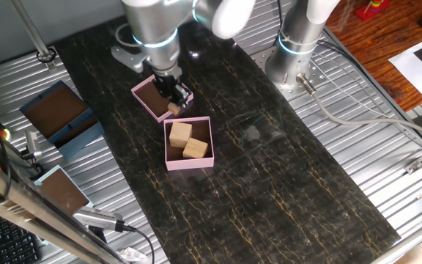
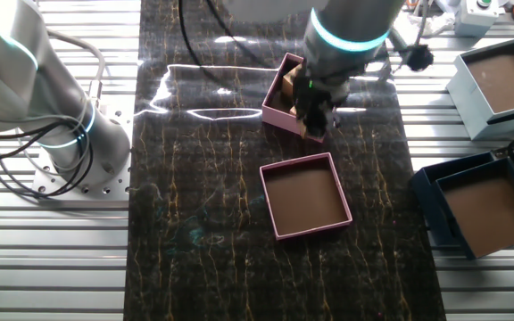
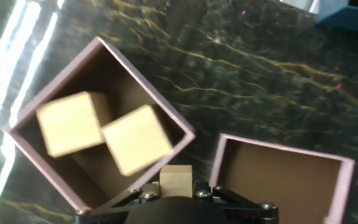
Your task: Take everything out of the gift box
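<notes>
The pale-pink gift box (image 1: 189,163) stands mid-table with two tan wooden blocks (image 1: 180,133) (image 1: 195,148) inside. The hand view shows the box (image 3: 145,87) from above with both blocks (image 3: 70,122) (image 3: 137,138) side by side. My gripper (image 1: 174,103) is shut on a third tan block (image 3: 176,177). It holds the block above the gap between the box and the shallower pink tray (image 1: 139,92). In the other fixed view my arm covers much of the box (image 2: 279,119), and the gripper (image 2: 315,125) hangs at its near corner.
The shallow pink tray (image 2: 268,196) shows only its brown floor. Blue boxes with brown insides stand beside the mat (image 1: 61,114) (image 1: 61,192) (image 2: 498,76) (image 2: 484,201). A second arm's base (image 1: 299,44) stands at the mat's far edge.
</notes>
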{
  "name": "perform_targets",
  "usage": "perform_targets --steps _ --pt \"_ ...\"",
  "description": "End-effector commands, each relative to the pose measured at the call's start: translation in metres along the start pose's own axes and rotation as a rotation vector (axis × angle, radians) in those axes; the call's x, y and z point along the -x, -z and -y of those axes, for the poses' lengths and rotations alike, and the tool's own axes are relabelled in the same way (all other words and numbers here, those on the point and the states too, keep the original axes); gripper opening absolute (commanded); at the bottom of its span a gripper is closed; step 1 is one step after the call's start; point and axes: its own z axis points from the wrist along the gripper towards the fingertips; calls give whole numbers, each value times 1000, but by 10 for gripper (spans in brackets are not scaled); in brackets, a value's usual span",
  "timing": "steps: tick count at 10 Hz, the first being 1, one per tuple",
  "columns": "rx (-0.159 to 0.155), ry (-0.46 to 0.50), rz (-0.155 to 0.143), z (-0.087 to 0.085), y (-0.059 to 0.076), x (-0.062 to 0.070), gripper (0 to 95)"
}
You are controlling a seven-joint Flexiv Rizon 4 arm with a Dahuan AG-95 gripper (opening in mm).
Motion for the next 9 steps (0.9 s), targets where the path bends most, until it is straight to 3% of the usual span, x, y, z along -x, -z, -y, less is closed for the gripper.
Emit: perform_targets --steps 1,3,6,7,9 --pt "-40 87 -10 10 -7 -7 0" --pt "-81 175 -9 11 -14 -6 0" --pt "-85 200 6 12 -19 -5 0" --pt "-98 222 12 12 -21 -5 190" --pt "-154 332 11 13 -30 -4 190"
